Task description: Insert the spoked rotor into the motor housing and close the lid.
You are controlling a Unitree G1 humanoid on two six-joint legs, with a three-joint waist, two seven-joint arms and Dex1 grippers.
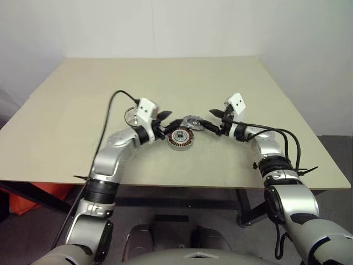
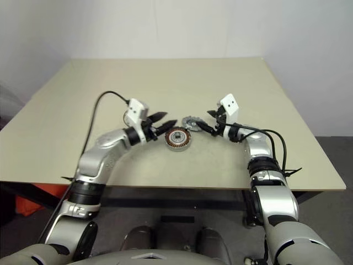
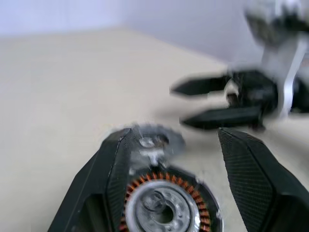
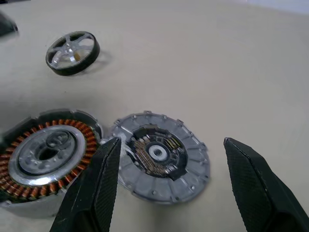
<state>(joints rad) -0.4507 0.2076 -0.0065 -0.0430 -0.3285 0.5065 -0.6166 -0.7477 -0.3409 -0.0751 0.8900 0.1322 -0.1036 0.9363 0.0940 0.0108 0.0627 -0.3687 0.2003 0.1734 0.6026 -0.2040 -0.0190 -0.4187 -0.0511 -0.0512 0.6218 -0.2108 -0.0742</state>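
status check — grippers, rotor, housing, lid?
Left gripper open, empty, beside motor housing. Right gripper open over lid, not gripping. Spoked rotor on table, apart, not inserted. Nothing blocking.

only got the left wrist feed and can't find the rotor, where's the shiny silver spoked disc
Observer: The shiny silver spoked rotor lies flat on the beige table, on the robot's left of the left gripper, apart from the dark copper-wound motor housing.
Operator: is the right gripper over the lid or past it
Observer: Over it. The right wrist view shows the dull grey notched lid lying flat beside the housing, under the open right gripper.
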